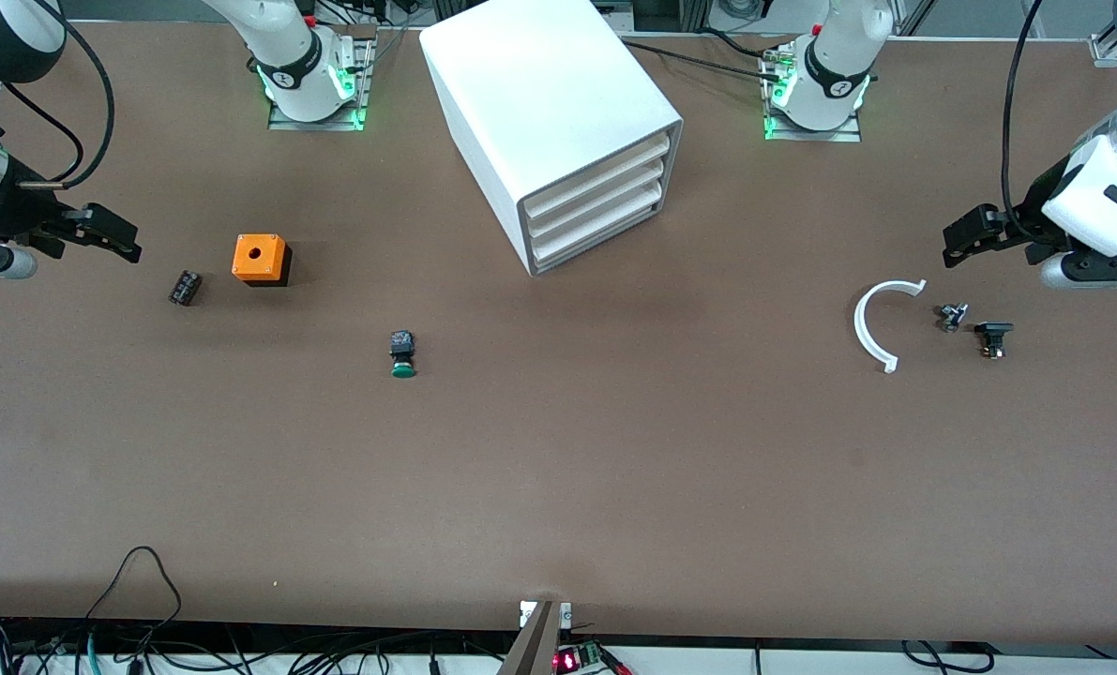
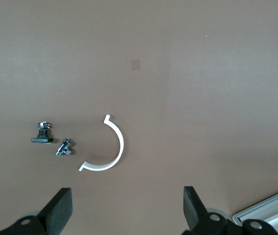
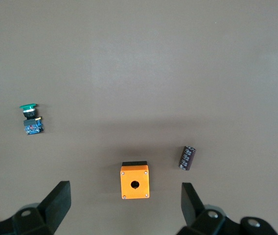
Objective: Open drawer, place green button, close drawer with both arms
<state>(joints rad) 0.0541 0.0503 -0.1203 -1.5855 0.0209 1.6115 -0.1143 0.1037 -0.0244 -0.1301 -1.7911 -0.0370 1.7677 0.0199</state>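
At the right arm's end of the table (image 1: pixel 558 469), the right gripper (image 1: pixel 113 232) hangs in the air with its fingers spread wide and nothing between them. It is over bare table beside the small black cylinder (image 1: pixel 185 287) and the orange cube (image 1: pixel 260 258). The button (image 1: pixel 402 354) lies on its side, well apart from both of those and nearer to the front camera, with its green cap pointing toward that camera.

The white cabinet (image 1: pixel 539 103) stands mid-table between the two bases, its front angled toward the left arm's end. All three drawers sit flush, so the drawer (image 1: pixel 596 242), the lowest one, is not yet open.

Toward the left arm's end lie a white curved strip (image 1: pixel 872 323), a small metal part (image 1: pixel 952 316) and a black part (image 1: pixel 992 337). The left gripper (image 1: pixel 969 234) hovers over the table close by them, its fingers also wide apart and empty.

Opening looks like the step in hand. The left arm seems better placed, since the drawer front faces its way. It should come in low, catch the bottom drawer's front edge only, and pull straight along the cabinet's slant. A skewed pull could jam the tray or drag the light cabinet, so the right arm may need to steady the box. No handle can be made out.
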